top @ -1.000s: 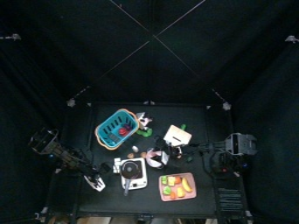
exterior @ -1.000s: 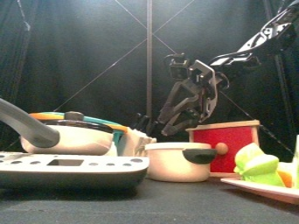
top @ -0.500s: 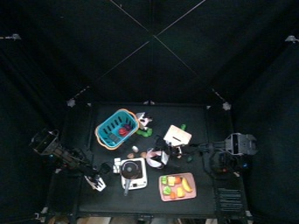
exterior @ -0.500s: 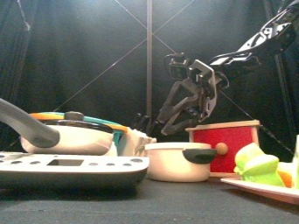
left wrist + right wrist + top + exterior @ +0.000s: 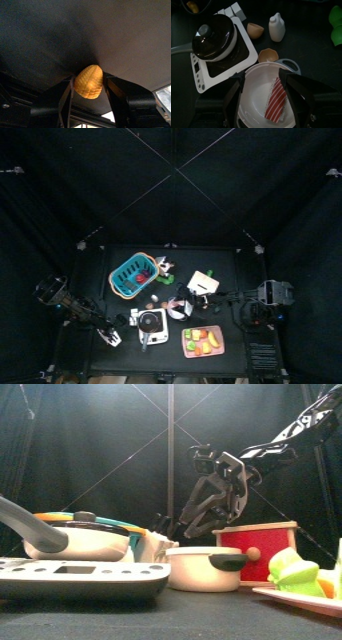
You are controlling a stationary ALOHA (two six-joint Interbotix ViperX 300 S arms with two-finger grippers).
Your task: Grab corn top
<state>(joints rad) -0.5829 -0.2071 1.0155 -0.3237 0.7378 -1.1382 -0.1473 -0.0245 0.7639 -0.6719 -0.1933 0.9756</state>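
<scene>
Black tabletop beneath end effector-flanked corn [image 5: 89, 81]

Top view: no visible change in either arm or any item.
Front view: arms hang as before; no visible shift.
Wrist views: no earlier pictures to compare.

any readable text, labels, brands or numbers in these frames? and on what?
None readable.
White toy stove base with black-lidded white pan: dark marks along its front panel, too blurred to read.
White plastic bottle: no visible label.
Red box, pink tray, blue basket: no print visible.
</scene>
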